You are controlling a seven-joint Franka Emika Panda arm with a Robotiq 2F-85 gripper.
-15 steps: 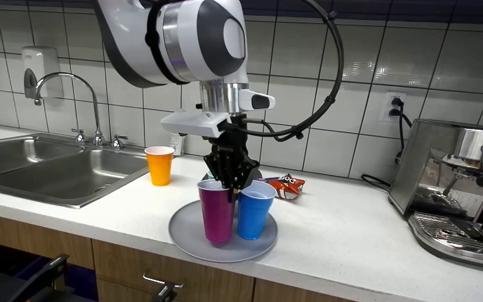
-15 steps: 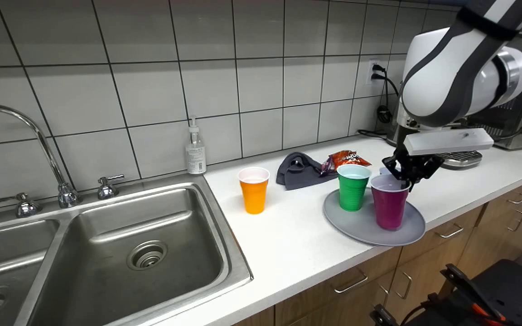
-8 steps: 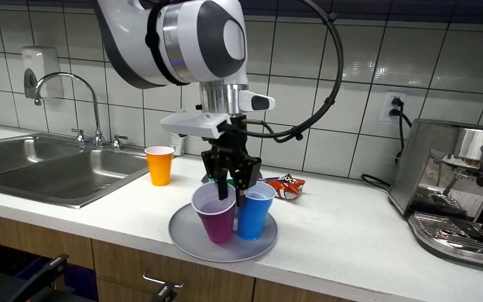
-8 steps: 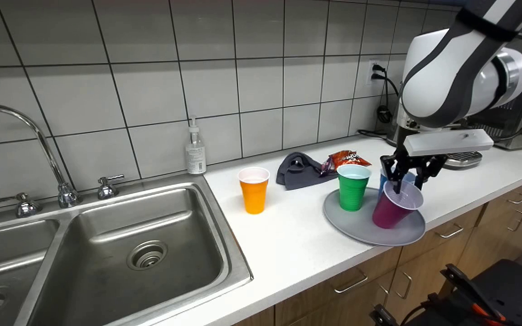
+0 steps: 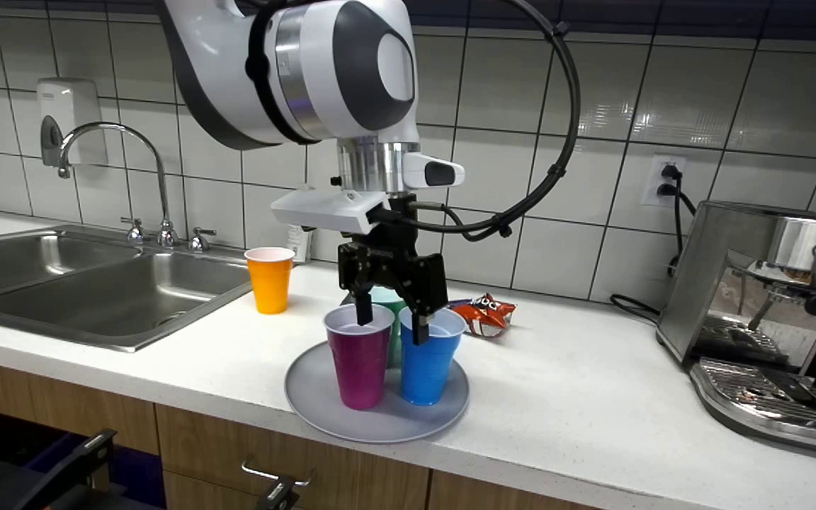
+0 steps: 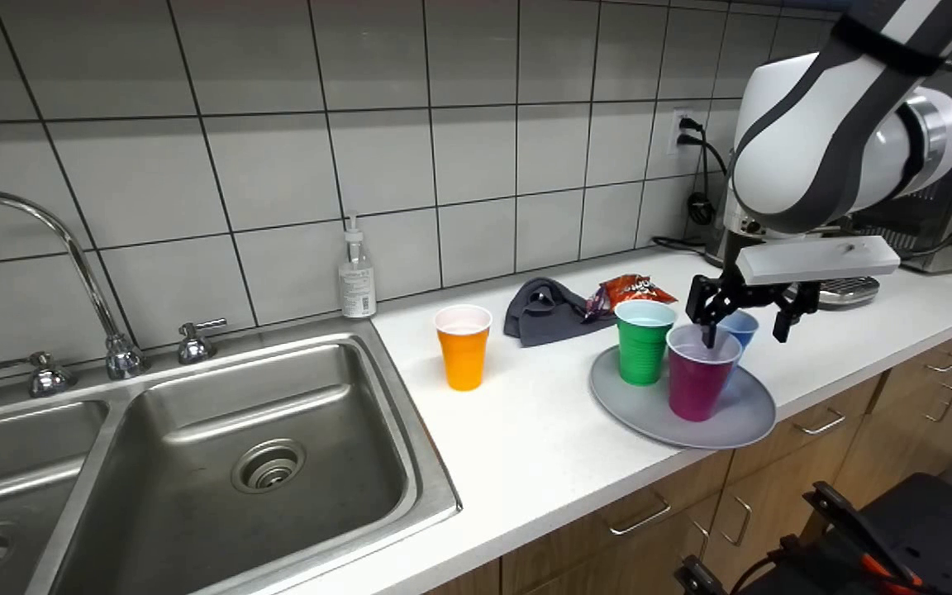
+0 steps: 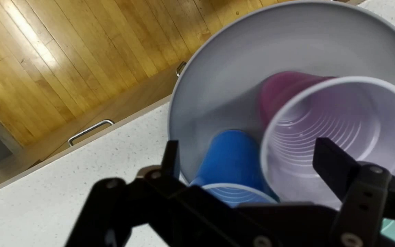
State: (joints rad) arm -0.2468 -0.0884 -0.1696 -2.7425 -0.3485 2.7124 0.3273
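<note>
Pincer [image 5: 392, 332] unclamped, fingers apart; one tip over or inside the purple cup [image 5: 361, 370]. Cup upright on plate [image 5: 312, 391], blue cup [image 5: 428, 372] at its three o'clock in an exterior view. Recommend lifting straight until that tip clears the rim; sideways travel sooner could topple the cup.

dark cloth [image 6: 550, 317] just beside snack bag [image 6: 631, 290]

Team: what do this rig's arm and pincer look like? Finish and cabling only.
Arm: rounded white shell, dark grey panels, silver collar, black strap wrapped around it. Thick black cable loops outside, tied in places. Pincer: black, angular linkages, visible bolts, blocky fingers; flat white box just above. Any lettering is too small to read.
</note>
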